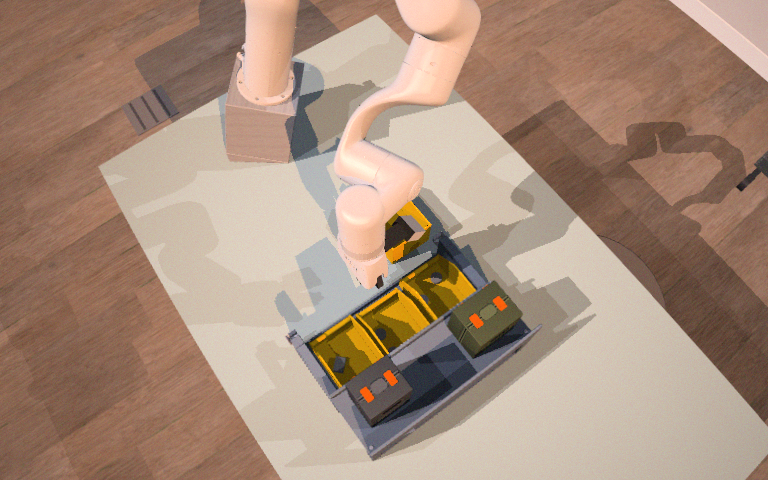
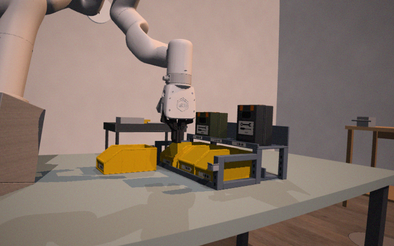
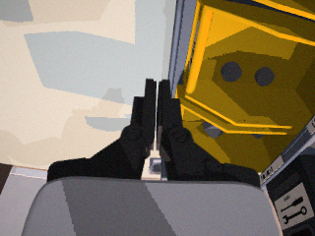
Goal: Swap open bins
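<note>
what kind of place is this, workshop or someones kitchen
Most likely a workshop or parts-storage bench. Yellow open-front parts bins sit in a grey shelf rack, two cases marked with wrench symbols stand on its top board, and a robot arm works at the table.
</note>
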### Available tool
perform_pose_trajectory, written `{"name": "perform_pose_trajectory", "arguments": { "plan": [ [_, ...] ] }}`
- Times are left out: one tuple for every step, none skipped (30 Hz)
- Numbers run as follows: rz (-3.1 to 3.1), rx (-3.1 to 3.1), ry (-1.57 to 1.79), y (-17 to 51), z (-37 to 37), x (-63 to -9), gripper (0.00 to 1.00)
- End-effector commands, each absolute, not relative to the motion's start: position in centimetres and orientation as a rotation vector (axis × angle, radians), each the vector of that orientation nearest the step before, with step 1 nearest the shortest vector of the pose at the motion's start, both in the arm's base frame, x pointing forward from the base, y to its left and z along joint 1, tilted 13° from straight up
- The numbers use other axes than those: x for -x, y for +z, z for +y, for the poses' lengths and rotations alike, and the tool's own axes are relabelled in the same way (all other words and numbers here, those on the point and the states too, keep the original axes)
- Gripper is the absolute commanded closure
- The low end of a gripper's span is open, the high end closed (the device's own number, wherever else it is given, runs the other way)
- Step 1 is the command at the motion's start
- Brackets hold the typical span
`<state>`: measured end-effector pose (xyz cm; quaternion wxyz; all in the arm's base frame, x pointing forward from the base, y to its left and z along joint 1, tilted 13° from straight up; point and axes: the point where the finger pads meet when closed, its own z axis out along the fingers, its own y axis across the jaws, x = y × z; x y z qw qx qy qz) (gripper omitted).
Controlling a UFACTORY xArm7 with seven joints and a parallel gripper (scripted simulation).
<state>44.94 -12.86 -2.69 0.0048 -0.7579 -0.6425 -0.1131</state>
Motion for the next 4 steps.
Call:
{"name": "perform_pose_trajectory", "arguments": {
  "plan": [
    [-2.013, 2.377, -0.357, -2.54, -12.98, -45.03, 1.00],
    [-2.013, 2.377, -0.357, -2.54, -12.98, -45.03, 1.00],
    [-2.013, 2.377, -0.357, -2.54, -12.98, -45.03, 1.00],
    [-2.013, 2.377, -0.357, -2.54, -12.98, -45.03, 1.00]
  ]
}}
